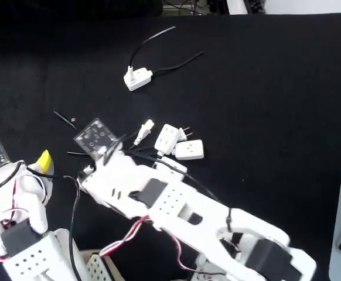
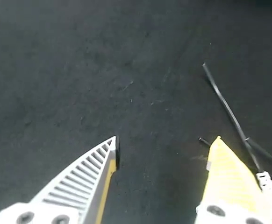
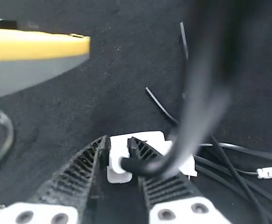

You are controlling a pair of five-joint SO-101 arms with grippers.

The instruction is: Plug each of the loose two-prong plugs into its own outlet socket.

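Right pincer: the right pincer is pressed onto a white plug, whose black cord curls up from between the jaws.
Held plug, place: low over the tabletop, with a patterned card just beside the arm's front end in the high view.
Left pincer: the left pincer is spread wide and holds nothing. It hangs over bare cloth, with a thin black wire near one yellow-padded finger.
Done, by the look of it: at the far side a joined pair, a white plug seated in a white block with cords trailing away, seems finished. I cannot see the prongs to confirm it.
Left to do: mid-tabletop lies a loose plug, on its side and apart from any socket. Just beside it are two outlet blocks; the first shows prongs at its edge, and I cannot tell whether a plug sits in it.
Progress, judged: early to middle. One pairing is likely made, one plug is in the grip and already socketed, and at least one more waits.
Writing and labels: no words can be read. The patterned card carries a black-and-white marker pattern, not text.
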